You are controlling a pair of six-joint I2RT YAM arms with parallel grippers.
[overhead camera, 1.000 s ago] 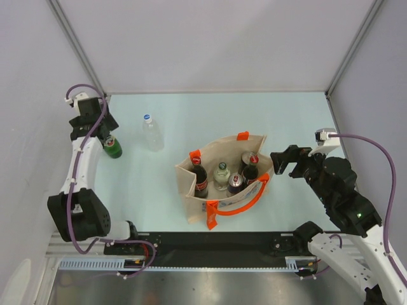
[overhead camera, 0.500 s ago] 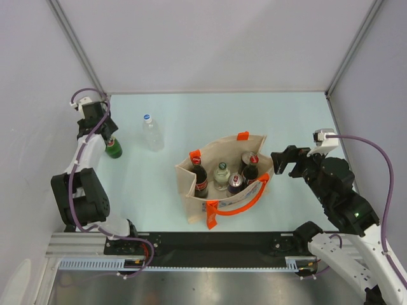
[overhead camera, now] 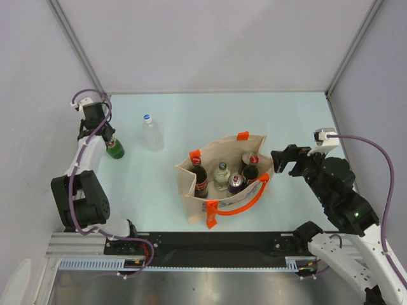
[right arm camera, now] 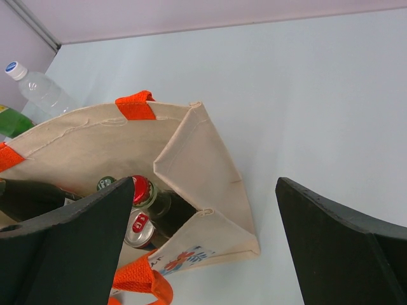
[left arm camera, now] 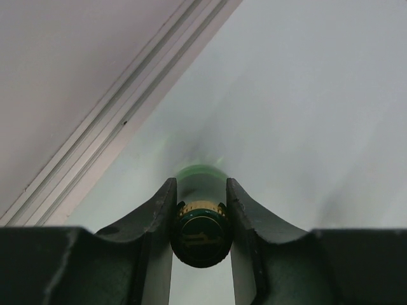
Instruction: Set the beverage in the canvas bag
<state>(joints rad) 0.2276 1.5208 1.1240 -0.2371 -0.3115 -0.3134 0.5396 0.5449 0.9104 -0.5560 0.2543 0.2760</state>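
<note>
You have the pale table (overhead camera: 222,114) under everything. The canvas bag (overhead camera: 193,204) stands open on it, just in front of your right gripper (overhead camera: 276,163) and well apart from your left gripper (overhead camera: 109,136). The bag's orange handles (overhead camera: 245,197) hang down the side nearest the arm bases.

Your right gripper has its fingers spread wide with nothing between them. From its wrist view, the bag's near corner (right arm camera: 210,171) sits below and ahead of the gap.

Your left gripper is clamped on the neck of the green bottle (overhead camera: 114,149). In its wrist view, both fingers (left arm camera: 159,210) press the glass just under the gold-rimmed cap (left arm camera: 202,238). The bottle stands on the table at the far left, by the wall.

A clear water bottle (overhead camera: 151,132) with a blue-and-white cap stands near the left gripper, between it and the bag.

Inside the bag, ahead of the right fingers, you can see a dark cola bottle (overhead camera: 200,178), a pale bottle (overhead camera: 221,175), a can (overhead camera: 235,183) and a red-capped bottle (overhead camera: 251,166).
</note>
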